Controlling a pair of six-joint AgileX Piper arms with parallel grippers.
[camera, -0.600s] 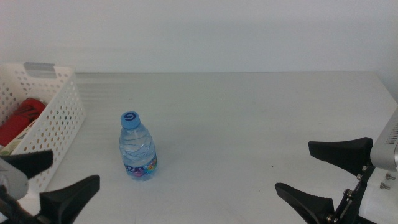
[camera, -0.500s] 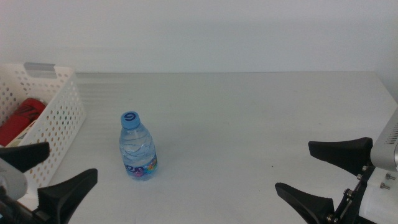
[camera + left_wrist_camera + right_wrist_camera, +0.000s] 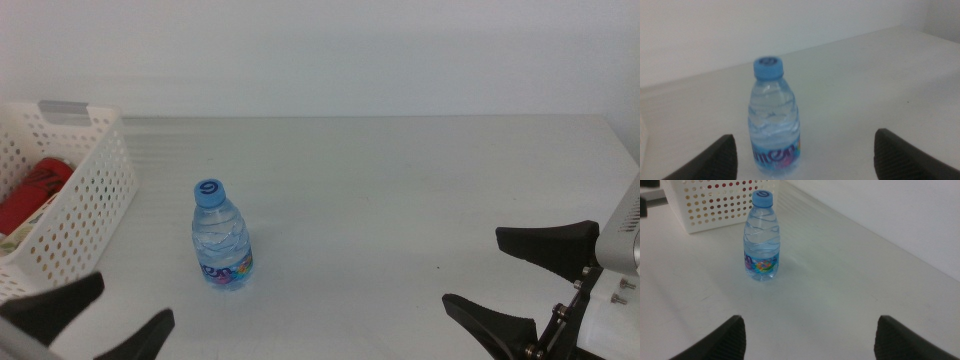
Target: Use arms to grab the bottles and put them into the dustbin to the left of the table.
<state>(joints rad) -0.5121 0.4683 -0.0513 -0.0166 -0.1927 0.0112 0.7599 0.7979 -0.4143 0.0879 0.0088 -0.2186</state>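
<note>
Your left tool point(image 3: 88, 318) open at worktop point(image 3: 400, 190) near-left corner, facing small clear blue-capped water bottle point(image 3: 221, 237) standing upright beside white perforated plastic dustbin point(image 3: 75, 195). Right tool point(image 3: 520, 283) open, near-right corner.

An overhead camera looks forward and down across the bench point(image 3: 400, 180); both wrist cameras sit low, sharing the water bottle point(image 3: 222, 240).

Upright water bottle point(image 3: 222, 238) mid-table point(image 3: 400, 190), red can point(image 3: 32, 190) in dustbin point(image 3: 75, 210), L tool point(image 3: 95, 318) & R tool point(image 3: 520, 275) agape near btm.
</note>
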